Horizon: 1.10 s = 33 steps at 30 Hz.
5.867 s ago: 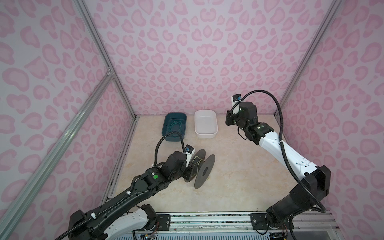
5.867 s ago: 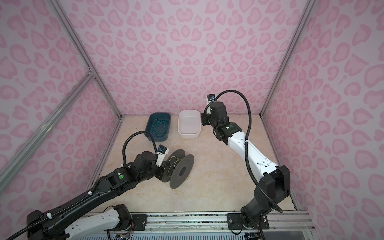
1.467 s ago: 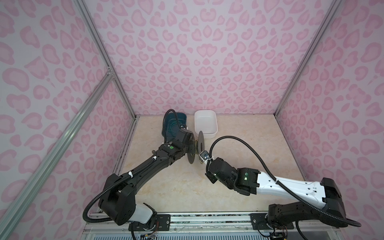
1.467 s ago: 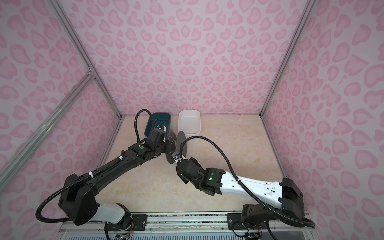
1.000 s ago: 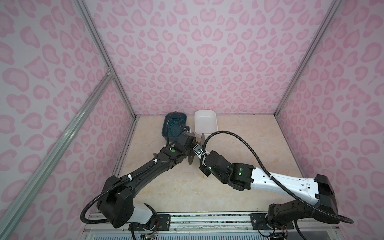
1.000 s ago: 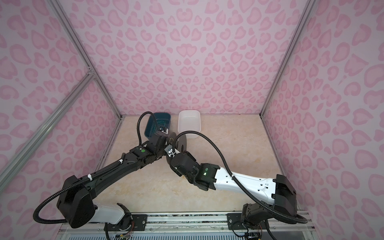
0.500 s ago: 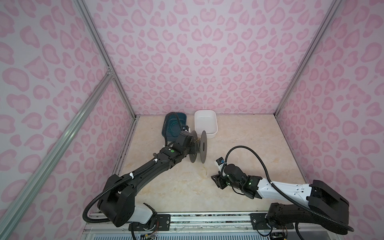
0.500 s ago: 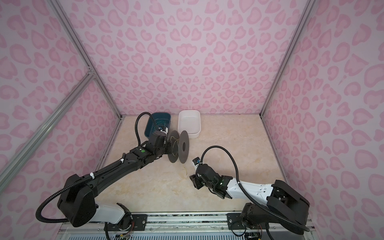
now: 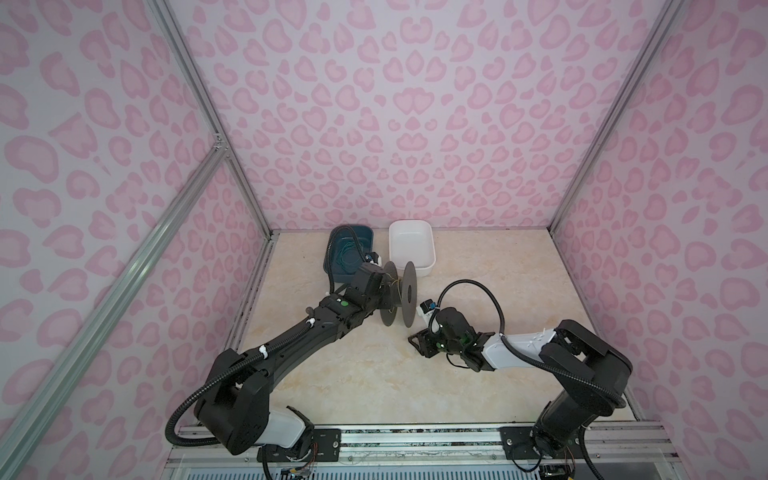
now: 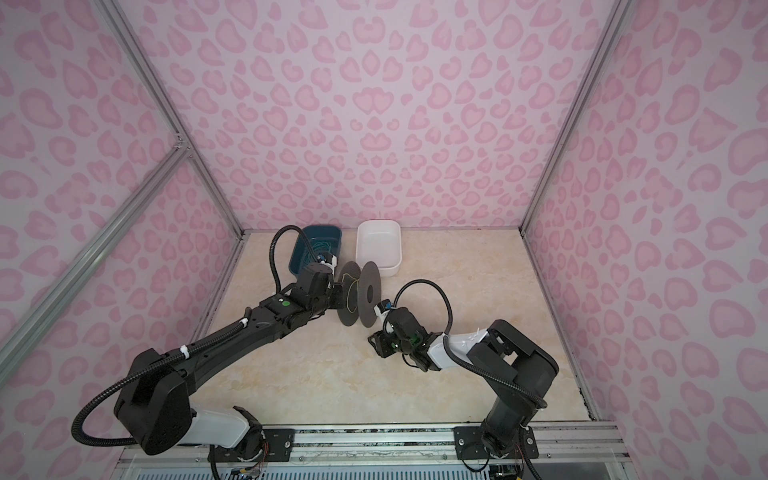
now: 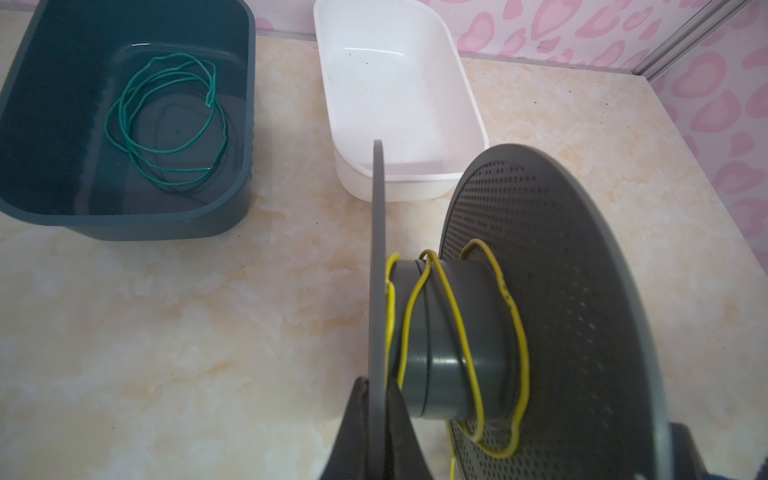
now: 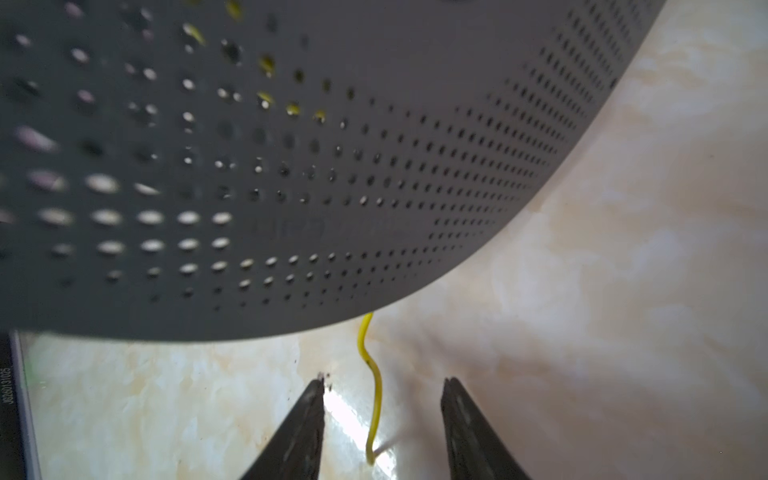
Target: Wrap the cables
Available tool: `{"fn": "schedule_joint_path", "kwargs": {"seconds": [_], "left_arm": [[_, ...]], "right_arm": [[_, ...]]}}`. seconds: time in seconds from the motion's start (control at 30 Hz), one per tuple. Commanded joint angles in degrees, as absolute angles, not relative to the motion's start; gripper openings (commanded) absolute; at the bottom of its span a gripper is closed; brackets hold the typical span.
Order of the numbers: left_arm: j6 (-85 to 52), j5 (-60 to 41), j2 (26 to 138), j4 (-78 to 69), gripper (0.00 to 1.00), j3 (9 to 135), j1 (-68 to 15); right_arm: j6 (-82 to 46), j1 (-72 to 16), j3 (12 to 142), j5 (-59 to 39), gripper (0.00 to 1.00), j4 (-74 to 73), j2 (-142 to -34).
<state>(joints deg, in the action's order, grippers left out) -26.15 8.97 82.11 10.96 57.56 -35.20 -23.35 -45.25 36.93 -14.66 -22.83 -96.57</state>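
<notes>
Black tapered fingers of the left gripper [image 11: 376,384] pinch tight on the thin flange of the spool [image 11: 436,361], one on each face of the disc near its rim. The right gripper [image 12: 384,380] stands part open and grips nothing. The loose tail of the yellow wire [image 12: 379,395] lies in the gap, clear of both pointed tips.

The spool is matte grey plastic: a smooth round hub between two flat discs, the wider one pierced with rows of small holes. In both top views its axle [image 9: 409,293] lies level and runs across the scene from the left arm toward the right arm. I cannot tell whether its rims touch the table [image 11: 166,332], a glossy, cream marbled surface.

The wire is string-thin, kinked and slack. A few loose, uneven turns [image 11: 505,291] sag around the hub. The tail drops from under the pierced disc's rim and runs lengthwise toward the right wrist, its end by the table.

Behind the spool sit a dark blue bin [image 11: 245,124] holding a coiled green cord [image 11: 214,81], and beside it a white bin [image 11: 415,187].
</notes>
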Motion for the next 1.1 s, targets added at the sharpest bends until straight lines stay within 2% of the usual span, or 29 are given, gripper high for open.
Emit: {"fn": "schedule_joint_path", "kwargs": {"seconds": [0.0, 0.13, 0.27, 0.3, 0.53, 0.87, 1.07], "left_arm": [[-26.98, 6.87, 82.43, 13.6, 0.04, 57.37, -35.16], [-26.81, 6.83, 82.78, 13.3, 0.03, 57.61, -35.07], [-26.63, 6.99, 82.88, 13.29, 0.04, 57.75, -34.9], [-26.63, 7.08, 82.79, 13.21, 0.03, 57.58, -34.82], [-26.72, 7.86, 82.4, 13.63, 0.03, 57.72, -34.3], [-25.46, 14.52, 83.58, 17.05, 0.03, 61.51, -34.88], [-21.74, 17.43, 83.63, 18.39, 0.03, 62.35, -36.9]], "right_arm": [[-24.65, -44.83, 36.58, -15.71, 0.42, -25.05, -97.97], [-25.1, -44.91, 36.76, -17.49, 0.37, -26.44, -99.9], [-25.95, -44.87, 35.7, -17.41, 0.04, -27.86, -99.37], [-25.97, -44.96, 35.6, -17.54, 0.0, -27.69, -99.06], [-24.91, -47.41, 34.67, -13.77, 0.0, -21.25, -92.28], [-16.13, -62.62, 44.41, 9.42, 0.0, 4.97, -76.07], [-7.23, -63.72, 55.03, 16.19, 0.0, 14.05, -73.74]]}}
